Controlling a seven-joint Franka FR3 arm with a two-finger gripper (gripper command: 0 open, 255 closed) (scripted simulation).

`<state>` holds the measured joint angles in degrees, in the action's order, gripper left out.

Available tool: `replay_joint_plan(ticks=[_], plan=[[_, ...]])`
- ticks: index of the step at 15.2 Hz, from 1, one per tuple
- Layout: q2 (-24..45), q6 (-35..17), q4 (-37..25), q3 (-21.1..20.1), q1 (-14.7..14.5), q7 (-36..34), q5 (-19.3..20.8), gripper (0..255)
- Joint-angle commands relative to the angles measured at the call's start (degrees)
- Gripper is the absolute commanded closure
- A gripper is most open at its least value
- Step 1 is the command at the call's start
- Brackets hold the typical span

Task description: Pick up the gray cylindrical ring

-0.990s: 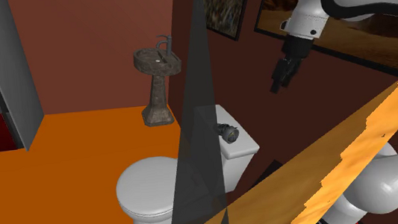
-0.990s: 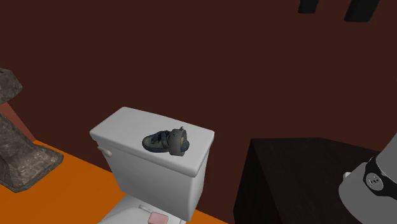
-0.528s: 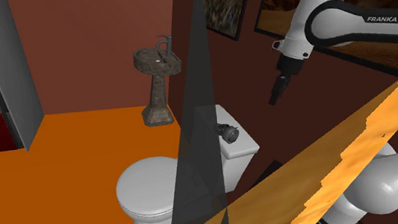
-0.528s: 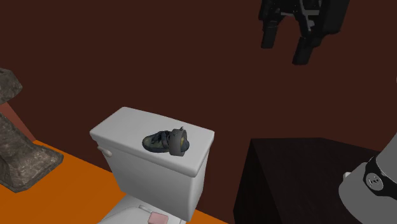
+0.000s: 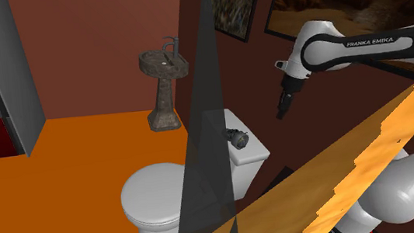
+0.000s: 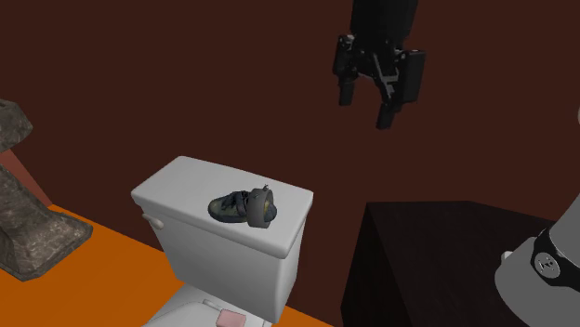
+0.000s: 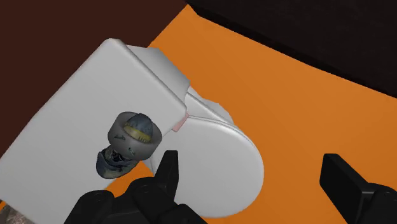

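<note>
Gray ring (image 6: 245,207) lies atop the toilet tank lid (image 6: 186,186). End effector (image 6: 363,111) hangs well above, spread wide, empty. Ring looks rigid, light, prone to rolling; best pinched across its rim.

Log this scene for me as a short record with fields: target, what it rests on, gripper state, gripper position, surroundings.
target: dark gray ring
rests on: white toilet tank lid, toward the second exterior view's right end
gripper state: gripper open, holding nothing
gripper position: in the air, higher than the ring and to its right in the second exterior view, not touching it
surroundings: closed toilet seat lid; stone-look pedestal sink; orange floor
</note>
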<state>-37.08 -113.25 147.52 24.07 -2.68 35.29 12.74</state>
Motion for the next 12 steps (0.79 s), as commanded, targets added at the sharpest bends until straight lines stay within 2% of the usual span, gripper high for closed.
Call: replay_joint_plan(ticks=[1, 4, 7, 10, 12], plan=[[4.00, -4.10, -0.47, 3.33, -1.02, 5.06, 0.76, 0], [10.21, -9.90, -1.44, 8.08, -3.09, 12.45, 0.59, 0], [17.39, -15.50, -3.28, 12.98, -5.99, 20.72, -1.55, 0], [25.66, -20.60, -5.96, 17.87, -9.64, 30.58, -6.67, 0], [31.95, -23.40, -8.24, 20.55, -11.91, 38.53, -12.42, 0]])
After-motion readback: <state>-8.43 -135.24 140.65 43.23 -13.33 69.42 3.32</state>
